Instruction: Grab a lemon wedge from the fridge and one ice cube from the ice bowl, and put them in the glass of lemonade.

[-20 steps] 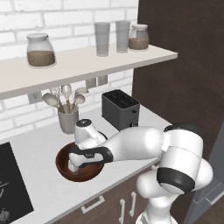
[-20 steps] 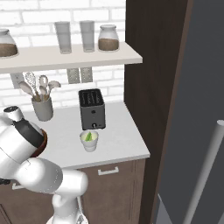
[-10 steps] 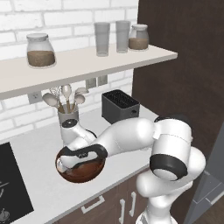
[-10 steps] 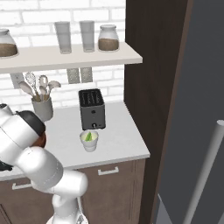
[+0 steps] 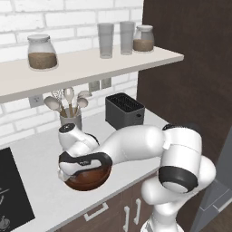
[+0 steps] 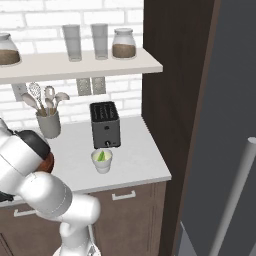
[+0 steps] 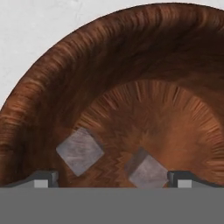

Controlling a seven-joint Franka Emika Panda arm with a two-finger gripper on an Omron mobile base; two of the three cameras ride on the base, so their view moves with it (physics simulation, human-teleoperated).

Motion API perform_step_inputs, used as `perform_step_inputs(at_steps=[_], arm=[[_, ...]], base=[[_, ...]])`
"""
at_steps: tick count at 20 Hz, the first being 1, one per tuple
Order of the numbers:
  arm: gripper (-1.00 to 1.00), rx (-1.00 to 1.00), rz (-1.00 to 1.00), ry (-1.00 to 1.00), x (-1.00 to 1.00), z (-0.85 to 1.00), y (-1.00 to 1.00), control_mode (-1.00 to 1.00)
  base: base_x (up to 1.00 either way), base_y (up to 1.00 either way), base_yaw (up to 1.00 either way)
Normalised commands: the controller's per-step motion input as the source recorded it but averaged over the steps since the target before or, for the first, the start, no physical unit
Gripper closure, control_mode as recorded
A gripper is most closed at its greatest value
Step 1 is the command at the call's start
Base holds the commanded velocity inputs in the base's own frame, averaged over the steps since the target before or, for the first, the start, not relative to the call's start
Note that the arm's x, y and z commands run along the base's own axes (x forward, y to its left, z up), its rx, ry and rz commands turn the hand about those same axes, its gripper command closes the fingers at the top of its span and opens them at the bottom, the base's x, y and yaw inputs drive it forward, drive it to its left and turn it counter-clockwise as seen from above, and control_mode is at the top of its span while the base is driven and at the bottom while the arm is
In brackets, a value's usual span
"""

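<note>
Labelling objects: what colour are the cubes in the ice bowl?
Translucent pale grey ice cubes against the reddish-brown wooden ice bowl; clearest in the hand view.

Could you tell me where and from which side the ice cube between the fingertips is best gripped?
Judging by the hand view, grip the ice cube across two opposite flat faces, coming straight down into the ice bowl. The open gripper already straddles it; the cube sits corner-on, so a slight wrist turn may help.

left base cam looking down from behind-left | right base cam from behind-right | both sharing the toaster [image 5: 124, 110] | hand cam hovering close, looking into the bowl [image 7: 113, 61]
</note>
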Motion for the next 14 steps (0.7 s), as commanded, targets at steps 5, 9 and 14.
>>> perform_step_inputs(at_steps=[5,9,14], arm=[[-1.0,0.0,0.0,0.0,-0.09,0.0,0.0,-1.0],[-1.0,0.0,0.0,0.0,0.06,0.0,-0.08,-1.0],[-1.0,0.0,0.0,0.0,0.01,0.0,-0.09,-1.0]], base=[[0.0,0.0,0.0],[0.0,0.0,0.0],[0.0,0.0,0.0]])
